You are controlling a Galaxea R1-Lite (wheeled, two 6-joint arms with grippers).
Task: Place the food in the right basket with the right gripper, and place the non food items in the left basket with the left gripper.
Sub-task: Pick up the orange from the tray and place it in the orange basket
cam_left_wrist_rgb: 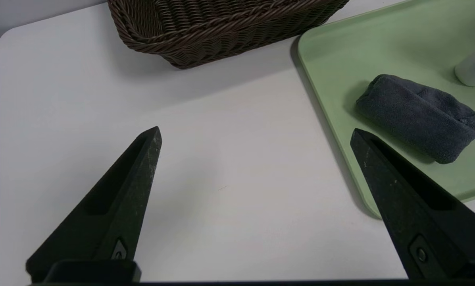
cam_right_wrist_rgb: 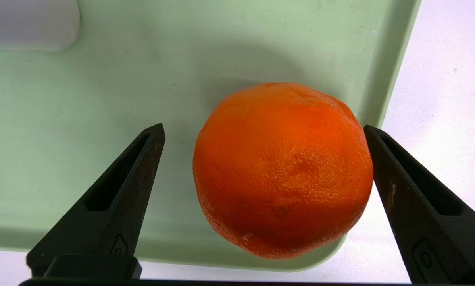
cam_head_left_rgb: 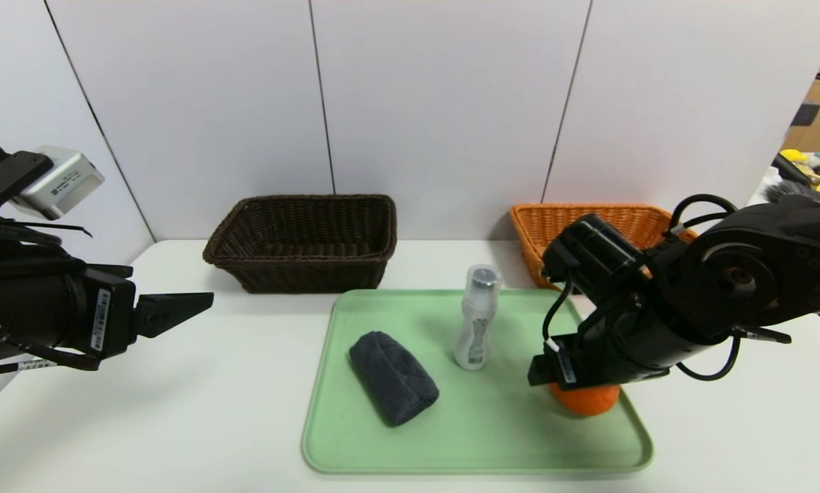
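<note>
1. Overhead, from the head view: a green tray (cam_head_left_rgb: 478,438) on the white desk (cam_head_left_rgb: 177,411) carries a rolled cloth (cam_head_left_rgb: 393,378), an upright bottle (cam_head_left_rgb: 477,318) and an orange (cam_head_left_rgb: 586,399). The right gripper (cam_head_left_rgb: 566,387) hangs over the orange; the left gripper (cam_head_left_rgb: 177,309) is parked above the desk's left side. Behind stand the brown basket (cam_head_left_rgb: 303,241) and the tan basket (cam_head_left_rgb: 574,226).
2. Left wrist view: fingers (cam_left_wrist_rgb: 134,178) spread wide, holding nothing, above bare desk beside the tray (cam_left_wrist_rgb: 340,59); cloth (cam_left_wrist_rgb: 418,115) nearby.
3. Right wrist view: fingers (cam_right_wrist_rgb: 130,178) wide apart, flanking the orange (cam_right_wrist_rgb: 283,169) near the tray's corner, not gripping it.
</note>
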